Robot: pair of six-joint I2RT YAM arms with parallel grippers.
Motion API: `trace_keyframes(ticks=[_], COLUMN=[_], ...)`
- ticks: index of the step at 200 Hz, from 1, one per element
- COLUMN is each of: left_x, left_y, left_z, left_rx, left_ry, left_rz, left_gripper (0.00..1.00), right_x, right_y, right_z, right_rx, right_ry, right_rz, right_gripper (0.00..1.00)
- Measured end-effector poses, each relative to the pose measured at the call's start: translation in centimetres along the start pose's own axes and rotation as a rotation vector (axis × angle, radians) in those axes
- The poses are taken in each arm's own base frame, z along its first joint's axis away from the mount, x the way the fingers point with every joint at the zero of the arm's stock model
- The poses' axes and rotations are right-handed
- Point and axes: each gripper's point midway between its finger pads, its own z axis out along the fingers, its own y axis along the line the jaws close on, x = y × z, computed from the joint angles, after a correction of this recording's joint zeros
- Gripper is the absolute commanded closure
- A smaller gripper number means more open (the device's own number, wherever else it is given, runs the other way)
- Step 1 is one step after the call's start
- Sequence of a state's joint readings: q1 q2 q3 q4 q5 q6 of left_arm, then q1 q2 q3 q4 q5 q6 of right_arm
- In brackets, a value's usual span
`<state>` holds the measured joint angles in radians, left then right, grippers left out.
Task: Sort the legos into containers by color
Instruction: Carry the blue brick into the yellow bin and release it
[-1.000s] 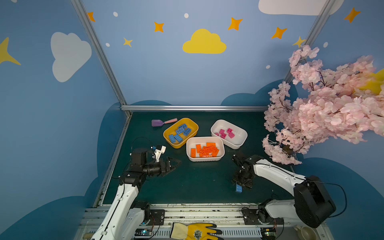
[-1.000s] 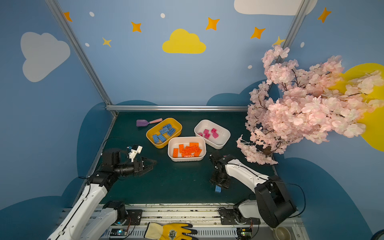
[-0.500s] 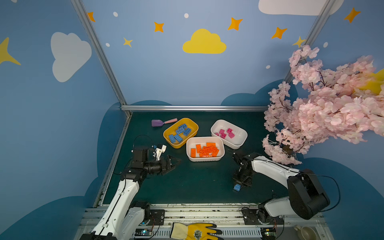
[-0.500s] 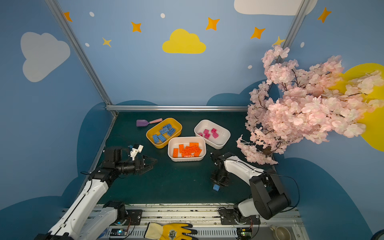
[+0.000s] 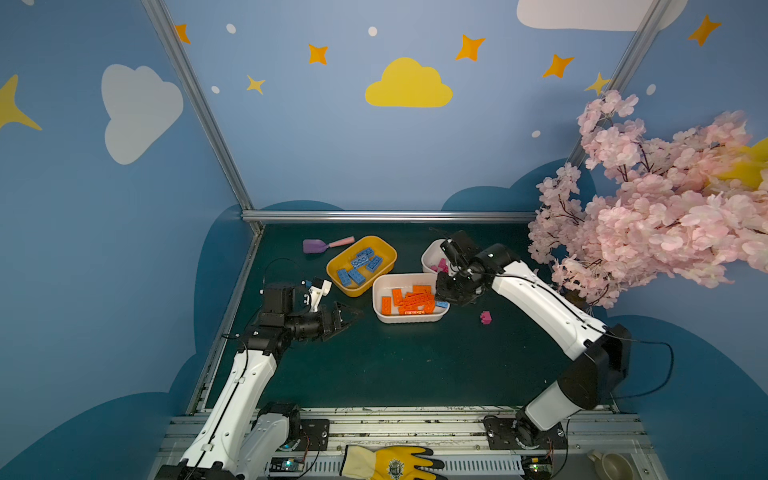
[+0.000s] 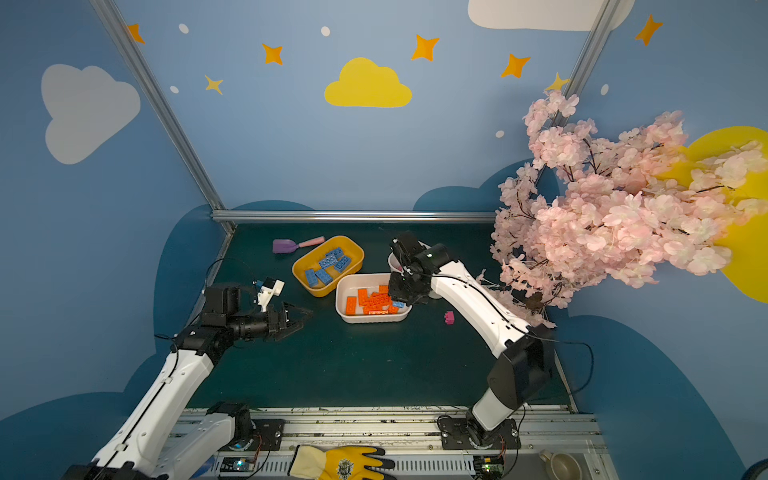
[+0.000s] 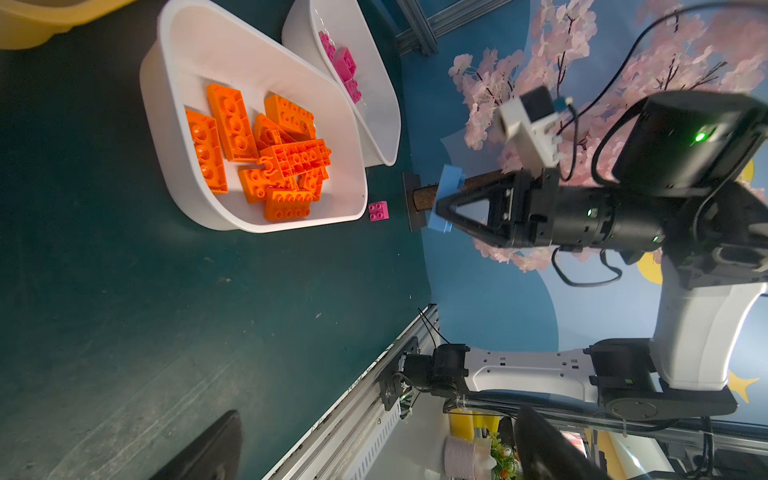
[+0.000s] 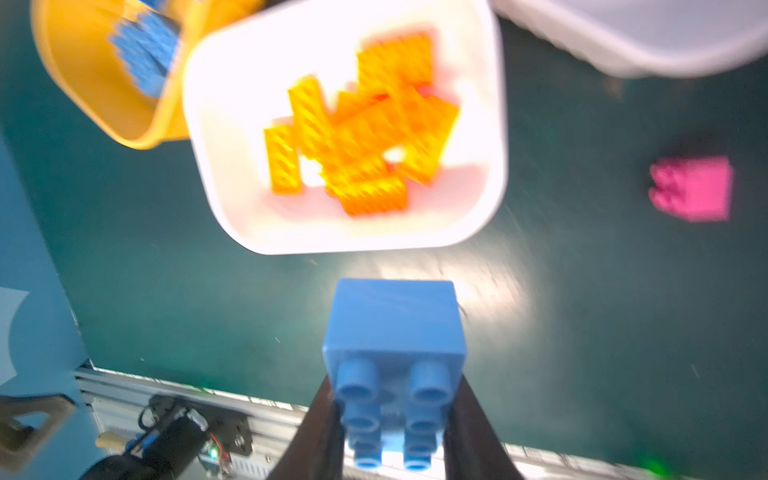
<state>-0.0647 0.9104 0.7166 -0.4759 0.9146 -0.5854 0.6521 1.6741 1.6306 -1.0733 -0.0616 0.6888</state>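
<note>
Gripper on the right (image 5: 444, 301) has raised blue brick (image 8: 395, 324) near white tub (image 5: 409, 320).

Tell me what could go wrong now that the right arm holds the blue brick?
1. The right gripper holds the blue brick close by the white tub of orange bricks; released here, it might land with the wrong colour, not in the yellow tub.
2. The jaws seem to pinch only one end of the brick, so it may twist or slip.
3. The loose magenta brick lies on the table beside that tub; the arm could knock it away.
</note>
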Motion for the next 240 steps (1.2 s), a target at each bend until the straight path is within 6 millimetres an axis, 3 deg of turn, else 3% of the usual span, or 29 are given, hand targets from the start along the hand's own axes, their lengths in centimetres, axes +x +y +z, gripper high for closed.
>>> trace_keyframes(ticks=[39, 83, 153, 185, 221, 240], left_x=[-0.8, -1.5, -1.7, -1.7, -1.5, -1.5], left_y=[0.2, 1.1, 1.7, 1.7, 1.6, 1.5], left_z=[-0.5, -0.6, -0.4, -0.5, -0.6, -0.7], left_rx=[-0.019, -0.042, -0.051, -0.048, -0.044, -0.044], left_ry=[-0.031, -0.044, -0.038, -0.037, -0.04, -0.041], left_rz=[-0.007, -0.038, -0.054, -0.055, -0.043, -0.037], left_gripper=[0.0, 0.0, 0.0, 0.0, 0.0, 0.0], right_x=[-4.6, -8.8, -10.8, -11.2, -10.5, -10.7], right_y=[6.5, 12.3, 18.5, 20.5, 20.3, 20.2], right_z=[3.0, 7.1, 12.6, 15.4, 18.0, 17.7], right_rx=[-0.058, -0.16, -0.364, -0.406, -0.386, -0.376], right_ry=[-0.028, -0.068, -0.133, -0.155, -0.13, -0.14], right_rz=[-0.11, -0.177, -0.247, -0.246, -0.231, -0.238], right_gripper=[0.83, 0.82, 0.8, 0.75, 0.46, 0.41])
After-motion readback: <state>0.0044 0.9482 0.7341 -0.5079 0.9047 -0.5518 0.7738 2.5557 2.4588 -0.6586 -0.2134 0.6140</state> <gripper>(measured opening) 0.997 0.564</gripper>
